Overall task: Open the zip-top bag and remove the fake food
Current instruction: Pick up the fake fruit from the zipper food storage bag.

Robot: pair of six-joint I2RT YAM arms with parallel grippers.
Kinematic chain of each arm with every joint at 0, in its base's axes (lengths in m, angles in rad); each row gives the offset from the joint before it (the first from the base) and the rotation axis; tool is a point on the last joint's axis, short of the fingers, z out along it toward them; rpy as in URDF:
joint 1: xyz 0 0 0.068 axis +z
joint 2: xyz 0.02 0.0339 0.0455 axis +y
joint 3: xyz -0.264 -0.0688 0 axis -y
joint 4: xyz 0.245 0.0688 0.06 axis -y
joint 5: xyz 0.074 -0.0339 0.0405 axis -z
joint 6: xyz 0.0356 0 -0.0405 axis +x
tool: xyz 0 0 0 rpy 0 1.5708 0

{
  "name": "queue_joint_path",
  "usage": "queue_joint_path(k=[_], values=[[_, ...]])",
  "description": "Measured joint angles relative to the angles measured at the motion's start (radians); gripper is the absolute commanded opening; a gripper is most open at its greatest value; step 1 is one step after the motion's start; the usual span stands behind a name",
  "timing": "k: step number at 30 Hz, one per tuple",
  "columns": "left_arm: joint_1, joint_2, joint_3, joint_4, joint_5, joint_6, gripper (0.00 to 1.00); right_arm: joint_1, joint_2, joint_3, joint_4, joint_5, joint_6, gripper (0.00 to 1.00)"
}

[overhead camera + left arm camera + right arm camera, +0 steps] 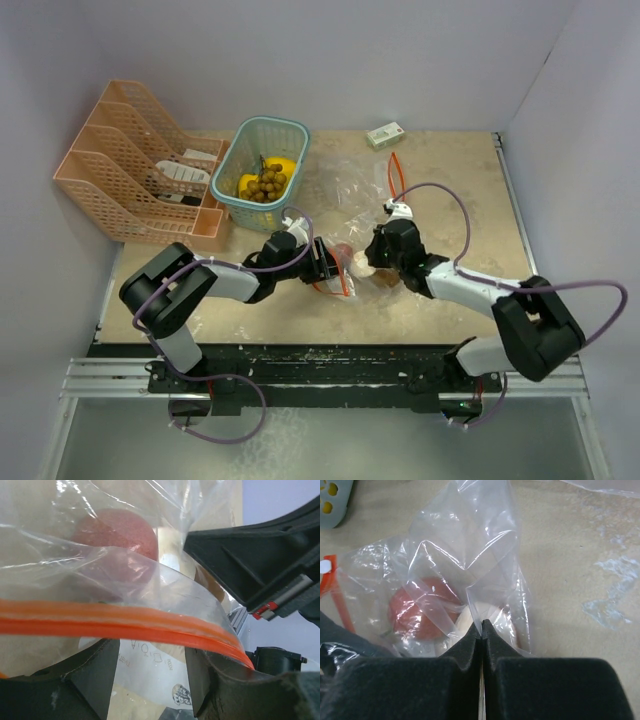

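Right wrist view: the right gripper (481,626) is pinched shut on a fold of the clear zip-top bag (470,545), a red piece (420,612) and a beige piece (464,620) inside just beyond; the left gripper (332,270) has its jaws apart, with the orange zip strip (125,620) lying loose between them; farther back, some yellow shows in a corner of the teal basket (228,165).

The left tool (335,272) and right tool (481,630) are showing matte black fingers (530,685); white links (470,288) are trailing looping purple cables (440,186).

- We are reaching both arms inward, wrists low.
- We are keeping our left hand (152,677) parted.
- We are pinching our right hand (481,630) closed on the zip-top bag (465,555).
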Motion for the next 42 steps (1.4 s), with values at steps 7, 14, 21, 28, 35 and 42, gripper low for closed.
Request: queue_joint_path(k=[7,14,21,28,35,42], values=[[0.000,0.000,0.000,-0.005,-0.003,0.000,0.58,0.000,0.135,-0.022,0.188,-0.089,-0.009,0.00],[0.000,0.043,0.000,0.014,-0.002,-0.002,0.58,0.012,0.182,-0.086,0.376,-0.219,0.008,0.00],[0.000,0.091,-0.002,0.056,0.023,-0.027,0.32,0.074,0.193,-0.095,0.423,-0.286,0.025,0.00],[0.000,0.058,-0.005,0.008,0.019,-0.030,0.00,0.089,0.117,-0.099,0.384,-0.296,0.036,0.00],[-0.005,-0.063,-0.007,-0.074,-0.005,0.004,0.00,0.095,-0.068,-0.118,0.247,-0.221,0.043,0.00],[-0.006,-0.228,-0.008,-0.211,-0.044,0.061,0.00,0.062,-0.227,-0.121,0.090,-0.134,0.043,0.00]])
